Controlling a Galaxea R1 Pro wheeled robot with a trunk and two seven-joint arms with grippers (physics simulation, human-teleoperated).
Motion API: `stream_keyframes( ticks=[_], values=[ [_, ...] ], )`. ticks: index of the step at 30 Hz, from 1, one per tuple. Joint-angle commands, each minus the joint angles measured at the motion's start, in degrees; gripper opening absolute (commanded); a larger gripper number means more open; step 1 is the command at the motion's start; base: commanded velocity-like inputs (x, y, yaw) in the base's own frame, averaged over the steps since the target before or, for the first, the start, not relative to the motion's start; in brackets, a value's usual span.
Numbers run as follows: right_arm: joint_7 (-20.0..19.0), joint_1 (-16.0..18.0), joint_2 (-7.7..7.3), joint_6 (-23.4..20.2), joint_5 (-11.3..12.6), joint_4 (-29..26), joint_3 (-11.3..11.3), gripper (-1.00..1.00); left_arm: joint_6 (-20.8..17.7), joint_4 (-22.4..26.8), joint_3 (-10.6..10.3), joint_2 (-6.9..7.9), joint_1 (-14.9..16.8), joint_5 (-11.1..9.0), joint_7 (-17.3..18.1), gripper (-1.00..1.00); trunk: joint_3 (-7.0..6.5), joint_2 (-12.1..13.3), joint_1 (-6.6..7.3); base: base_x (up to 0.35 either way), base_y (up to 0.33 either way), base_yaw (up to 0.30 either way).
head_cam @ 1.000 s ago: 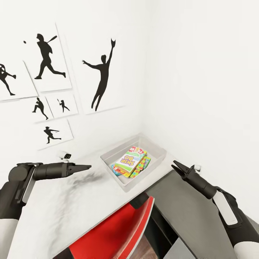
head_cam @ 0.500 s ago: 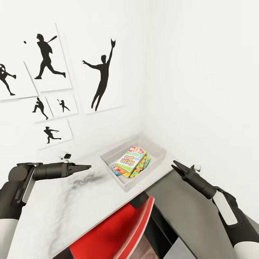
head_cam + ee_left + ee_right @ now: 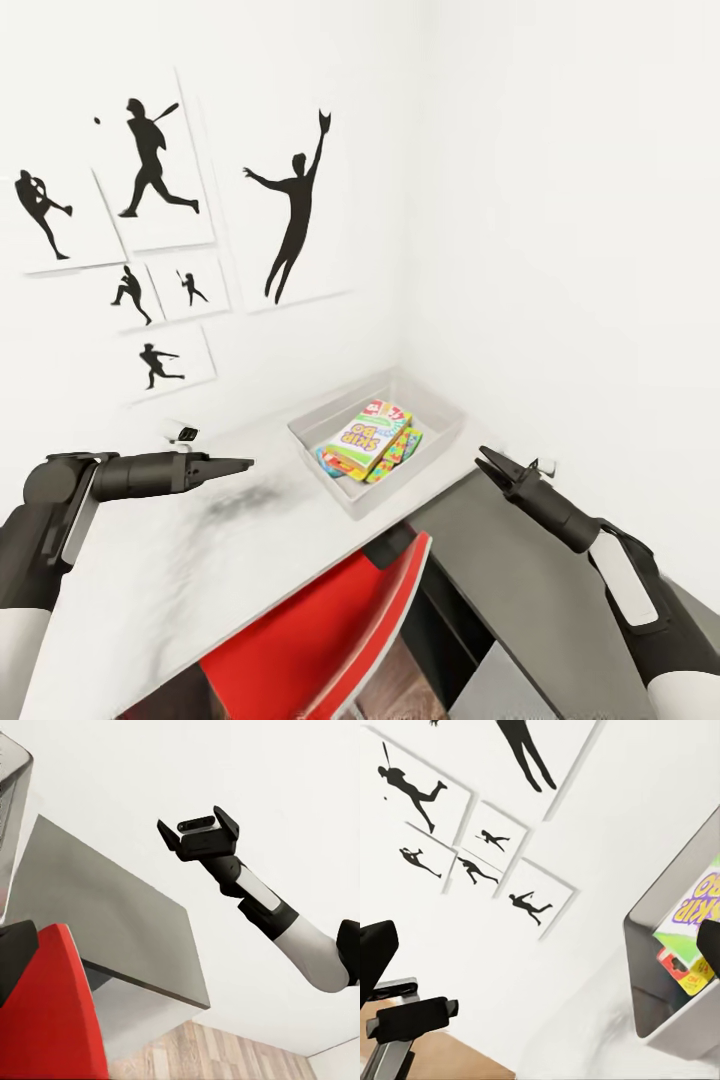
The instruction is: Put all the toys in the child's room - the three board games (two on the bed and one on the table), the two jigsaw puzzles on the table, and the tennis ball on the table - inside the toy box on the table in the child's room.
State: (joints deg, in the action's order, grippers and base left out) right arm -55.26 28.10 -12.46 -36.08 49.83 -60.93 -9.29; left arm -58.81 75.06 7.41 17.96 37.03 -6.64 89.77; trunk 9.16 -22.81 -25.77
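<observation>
Walls: white, meeting in a corner at 12 o'clock.
Pictures [image 3: 150, 215]: black ball-player shapes at 10 o'clock.
Chair [image 3: 320, 640]: red, at 6 o'clock.
Floor [image 3: 225, 1057]: wood planks.

A: What lies under the white-green "SKIP-BO" card box [image 3: 366, 437] in the light-grey plastic toy bin [image 3: 440, 441]?

B: Bright jigsaw-patterned boards [image 3: 401, 452], mostly covered. How many, I cannot tell.

A: And the red chair [image 3: 320, 640]?

B: Cut off by the bottom edge.
</observation>
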Motion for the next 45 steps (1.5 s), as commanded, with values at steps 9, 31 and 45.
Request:
stream_keyframes(
  ticks=[9,31,45],
  values=[
    [0.5,0.0,-0.02,-0.5,0.3,-0.1,0.0,1.0,-0.7,0.0,0.1,0.19,0.1,0.0,0.2,1.0,0.12,-0.1,-0.01,-0.055,0.0,0.262],
    [0.5,0.0,-0.02,-0.5,0.3,0.0,0.0,1.0,-1.0,0.0,0.1,0.24,0.1,0.0,0.2,1.0,0.12,-0.1,-0.01,-0.001,0.0,0.189],
    [4.9,0.0,0.23,-0.5,0.2,-0.6,0.2,1.0,-0.7,-0.1,0.1,0.15,0.1,0.0,0.2,1.0,0.12,-0.1,-0.01,-0.096,0.051,0.01]
  ],
)
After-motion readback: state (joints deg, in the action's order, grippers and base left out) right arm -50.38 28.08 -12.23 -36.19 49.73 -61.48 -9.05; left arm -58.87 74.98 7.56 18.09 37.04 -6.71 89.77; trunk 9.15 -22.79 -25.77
